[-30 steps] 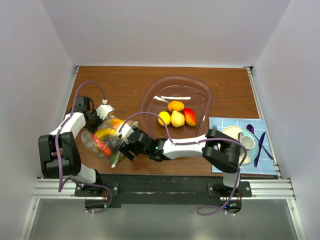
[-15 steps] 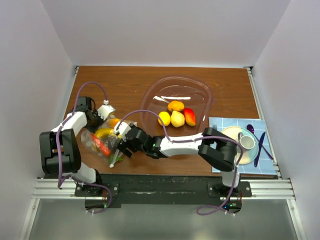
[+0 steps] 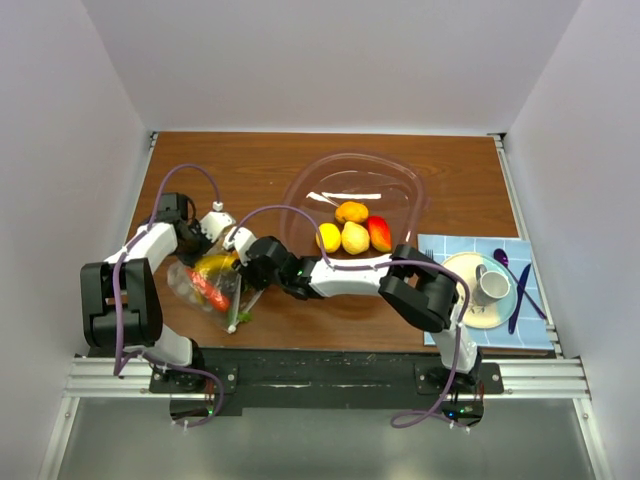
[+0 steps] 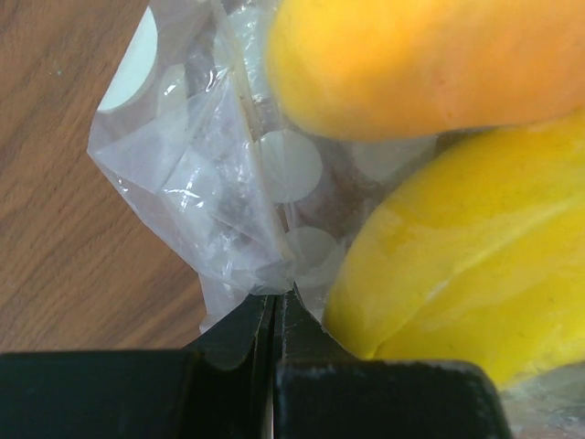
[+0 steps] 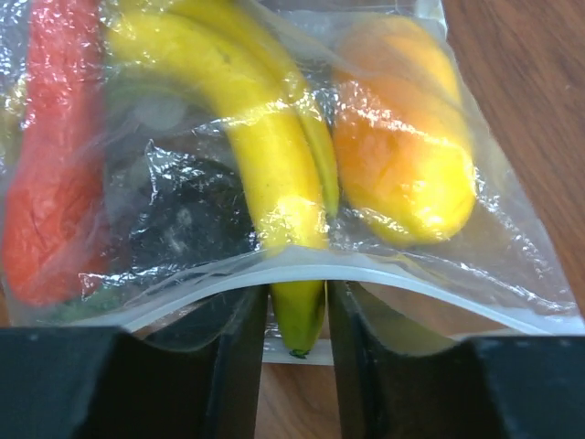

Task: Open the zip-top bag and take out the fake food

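Tightly, left gripper (image 4: 274, 306) on bag (image 4: 228, 183) edge

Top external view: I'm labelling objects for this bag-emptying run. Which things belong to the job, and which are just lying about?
Job: zip-top bag; fake food inside it and in the clear bowl; left end effector, pinching the bag; right end effector at the bag's mouth.
Lying about: blue mat, plate, cup, purple cutlery.

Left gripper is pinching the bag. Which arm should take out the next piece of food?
Right. The right gripper straddles the banana tip at the mouth of the zip-top bag. The left gripper is shut on the bag's corner, so it is probably best used as the anchor.
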### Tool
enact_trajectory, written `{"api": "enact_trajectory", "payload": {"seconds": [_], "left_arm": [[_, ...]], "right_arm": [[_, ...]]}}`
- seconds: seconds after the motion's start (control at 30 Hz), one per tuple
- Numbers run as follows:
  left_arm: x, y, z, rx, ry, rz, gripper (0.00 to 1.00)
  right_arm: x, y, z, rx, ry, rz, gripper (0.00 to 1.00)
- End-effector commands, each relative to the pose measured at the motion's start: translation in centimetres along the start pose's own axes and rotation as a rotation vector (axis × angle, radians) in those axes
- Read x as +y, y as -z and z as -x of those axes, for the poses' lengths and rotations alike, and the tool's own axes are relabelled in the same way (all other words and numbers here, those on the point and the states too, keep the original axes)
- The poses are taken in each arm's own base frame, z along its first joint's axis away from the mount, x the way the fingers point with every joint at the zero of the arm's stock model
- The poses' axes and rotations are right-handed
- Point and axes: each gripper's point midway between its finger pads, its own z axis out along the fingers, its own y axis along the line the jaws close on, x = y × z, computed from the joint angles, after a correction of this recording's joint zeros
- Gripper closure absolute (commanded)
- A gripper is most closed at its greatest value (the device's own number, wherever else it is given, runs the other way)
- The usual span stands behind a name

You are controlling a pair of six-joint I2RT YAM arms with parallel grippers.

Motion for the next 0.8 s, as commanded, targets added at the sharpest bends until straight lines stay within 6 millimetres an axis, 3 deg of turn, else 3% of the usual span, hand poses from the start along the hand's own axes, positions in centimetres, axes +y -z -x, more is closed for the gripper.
{"api": "enact_trajectory", "payload": {"seconds": [0.0,0.03,0.1,0.13,0.17,0.23,0.43,0.67,0.77], "left_arm": [[0.7,0.4,1.3,-0.032,-0.021,0.012,1.00],[0.9,0.4,1.3,-0.032,-0.021,0.027,1.00],[1.4,0.3,0.9,-0.013,-0.014,0.051,1.00],[1.6,0.2,0.8,-0.008,-0.010,0.065,1.00],[1.9,0.1,0.6,-0.002,-0.006,0.076,1.00],[2.6,0.0,0.3,0.020,0.015,0.110,1.00],[5.1,0.8,0.7,0.005,0.076,0.164,1.00],[4.3,1.7,1.4,-0.035,0.074,0.134,1.00],[3.5,1.5,1.0,-0.036,0.070,0.119,1.00]], "right_arm": [[1.1,1.1,1.9,-0.053,-0.058,0.048,0.74],[1.1,1.5,0.7,-0.032,-0.068,0.048,0.76],[1.0,2.9,1.1,-0.050,-0.096,0.049,0.82],[1.0,3.4,-0.2,-0.028,-0.100,0.048,0.84],[0.9,4.4,0.7,-0.049,-0.112,0.042,0.86],[0.9,5.7,-0.5,-0.015,-0.112,0.028,0.88],[0.2,11.0,0.2,-0.004,-0.144,-0.056,0.96],[-4.6,14.8,-0.7,0.084,-0.103,-0.304,1.00],[-6.1,15.7,0.2,0.079,-0.070,-0.386,1.00]]}}
